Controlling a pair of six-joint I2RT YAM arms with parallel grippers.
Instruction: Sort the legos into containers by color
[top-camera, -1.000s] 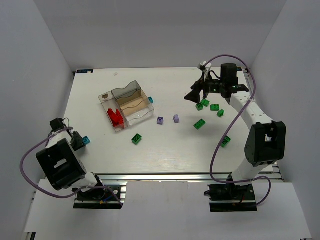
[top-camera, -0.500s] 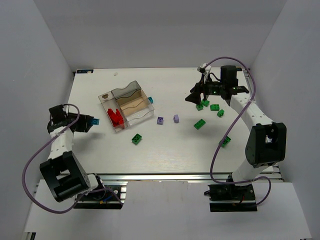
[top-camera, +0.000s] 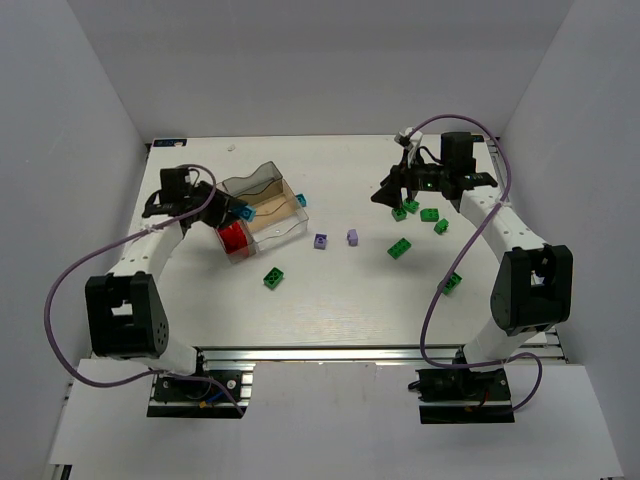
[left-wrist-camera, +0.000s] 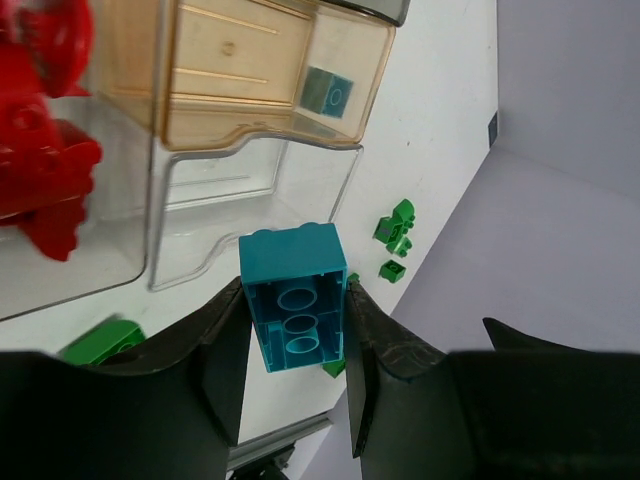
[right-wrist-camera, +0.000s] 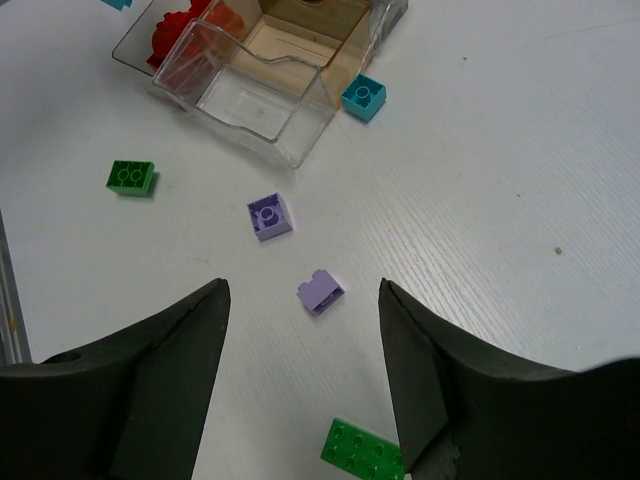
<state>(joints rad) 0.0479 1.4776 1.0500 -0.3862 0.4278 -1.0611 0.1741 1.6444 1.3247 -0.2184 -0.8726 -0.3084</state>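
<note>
In the box (left-wrist-camera: 250, 200): red bricks (left-wrist-camera: 40, 170) sitting in one compartment.
Left jaws: clamping a cyan brick (left-wrist-camera: 297, 300) over the box.
Right jaws: gaping wide, empty, by green bricks.

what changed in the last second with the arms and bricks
The left gripper, shut on the cyan brick, swung from the table's near-left edge away to the box and now holds the brick over it. The right gripper barely shifted and stays open by the green bricks. The box, its red bricks and the loose purple bricks stayed put.
</note>
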